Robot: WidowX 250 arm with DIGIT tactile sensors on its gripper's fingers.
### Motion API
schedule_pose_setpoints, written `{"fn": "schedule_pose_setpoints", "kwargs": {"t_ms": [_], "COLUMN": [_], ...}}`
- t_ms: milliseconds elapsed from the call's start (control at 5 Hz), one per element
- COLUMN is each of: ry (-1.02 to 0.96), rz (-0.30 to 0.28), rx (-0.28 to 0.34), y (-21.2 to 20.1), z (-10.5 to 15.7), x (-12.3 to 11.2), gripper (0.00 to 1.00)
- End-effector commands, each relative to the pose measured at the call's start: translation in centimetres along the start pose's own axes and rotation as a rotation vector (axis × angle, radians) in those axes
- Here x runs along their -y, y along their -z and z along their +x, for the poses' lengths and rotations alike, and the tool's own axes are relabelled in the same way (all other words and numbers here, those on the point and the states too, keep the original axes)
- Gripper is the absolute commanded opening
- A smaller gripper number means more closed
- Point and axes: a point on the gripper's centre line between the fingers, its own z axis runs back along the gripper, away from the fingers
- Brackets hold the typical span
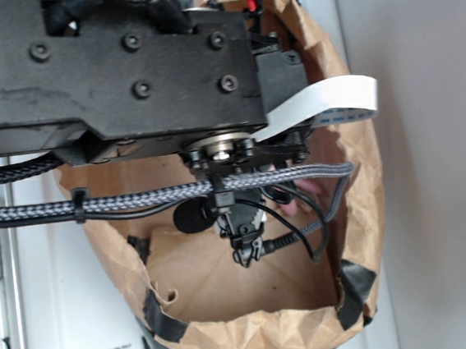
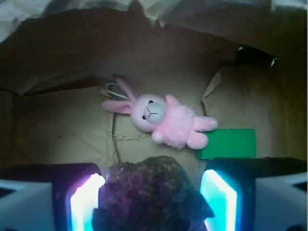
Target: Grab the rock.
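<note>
The rock [image 2: 151,195] is dark brown with purplish-grey mottling. The gripper's [image 2: 153,202] fingers [image 2: 85,202] glow cyan and violet-white against black housings. The plush bunny [image 2: 161,118] is pink with a paler face. The block [image 2: 230,143] beside it is plain green. The paper bag [image 1: 356,171] is crumpled tan, patched with black tape [image 1: 356,290]. The ribbon cable [image 1: 325,100] is white.

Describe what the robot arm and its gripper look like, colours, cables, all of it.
The arm is matte black, boxy plates joined with round black bolts. A grey braided cable crosses beneath it, thinner black wires hang below, and a flat white ribbon cable curls off to one side. In the wrist view, the gripper has dark fingers with pads glowing cyan-white, tinged violet.
</note>
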Motion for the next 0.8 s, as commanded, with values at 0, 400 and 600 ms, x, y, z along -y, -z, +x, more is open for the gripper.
{"fn": "schedule_pose_setpoints", "kwargs": {"t_ms": [0,400,600], "ry": [-0.041,-0.044,-0.052], "rz": [-0.027,-0.024,-0.025], "rx": [0.093,0.090,0.086], "y": [-2.74,-3.17,-3.16], "z": [0.70,0.34,0.44], "x": [-0.55,-0.45,-0.40], "gripper": [0.00,0.00,0.00]}}
